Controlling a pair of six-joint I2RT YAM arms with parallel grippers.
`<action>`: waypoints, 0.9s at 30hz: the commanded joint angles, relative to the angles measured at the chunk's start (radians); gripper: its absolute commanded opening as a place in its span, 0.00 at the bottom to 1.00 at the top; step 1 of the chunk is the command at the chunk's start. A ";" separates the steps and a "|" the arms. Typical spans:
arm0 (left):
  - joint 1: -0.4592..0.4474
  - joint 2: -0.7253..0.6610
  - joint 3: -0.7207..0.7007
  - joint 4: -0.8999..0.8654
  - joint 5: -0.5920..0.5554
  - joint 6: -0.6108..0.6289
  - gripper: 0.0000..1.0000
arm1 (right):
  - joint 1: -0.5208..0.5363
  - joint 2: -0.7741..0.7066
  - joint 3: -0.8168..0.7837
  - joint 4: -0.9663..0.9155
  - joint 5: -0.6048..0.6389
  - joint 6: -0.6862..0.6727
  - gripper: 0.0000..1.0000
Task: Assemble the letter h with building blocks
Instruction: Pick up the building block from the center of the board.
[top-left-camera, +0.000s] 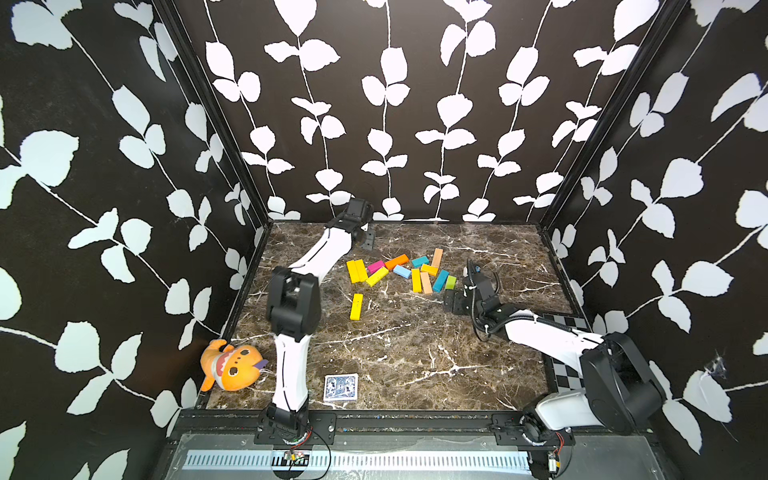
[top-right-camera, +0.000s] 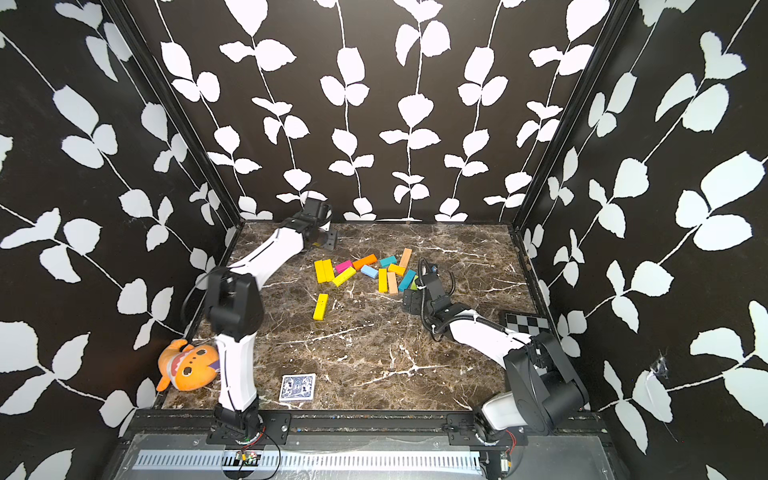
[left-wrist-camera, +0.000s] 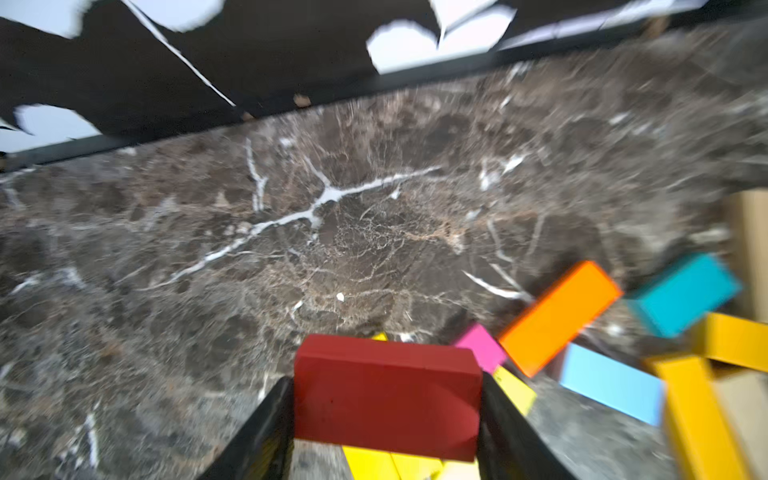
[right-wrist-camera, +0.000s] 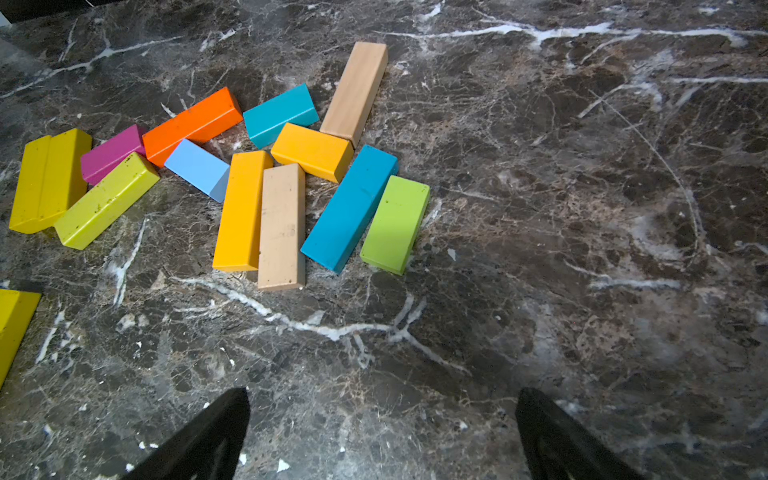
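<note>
OPERATOR: Report the left arm.

TECHNICIAN: The left gripper (left-wrist-camera: 385, 378) is clamped on a red rectangular building block (left-wrist-camera: 386, 401), with one black finger (left-wrist-camera: 266, 424) against each end. Yellow bars show beneath the block. This wrist view is blurred. In both top views the gripper sits at the far left of the brown marble-patterned tabletop (top-left-camera: 415, 357), close to the back wall.

OPERATOR: Right arm?

TECHNICIAN: The right gripper (right-wrist-camera: 382, 392) has its jaws spread wide and holds nothing. It is over bare tabletop, near the light green rectangular bar (right-wrist-camera: 395, 224).

OPERATOR: Location of the blocks?

TECHNICIAN: The coloured rectangular building blocks (top-left-camera: 407, 270) lie flat in a loose pile at the far centre, between the two grippers. Colours are yellow, pink, orange, teal, light blue, tan and green. One yellow bar (top-left-camera: 356, 306) lies alone, nearer the front. The letter h is not yet formed.

OPERATOR: Markings?

TECHNICIAN: The blue-patterned playing card (top-left-camera: 340, 387) near the front edge carries print too small to read. An orange plush toy (top-left-camera: 230, 365) lies at the front left corner.
</note>
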 joint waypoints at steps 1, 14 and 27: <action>-0.028 -0.117 -0.160 0.056 -0.015 -0.093 0.47 | -0.002 0.009 0.012 0.000 -0.001 0.013 0.99; -0.235 -0.493 -0.741 0.045 -0.060 -0.270 0.44 | -0.002 0.006 0.010 0.002 -0.022 0.027 0.99; -0.274 -0.675 -0.970 0.003 -0.006 -0.428 0.42 | -0.002 0.005 0.009 -0.002 -0.020 0.029 0.99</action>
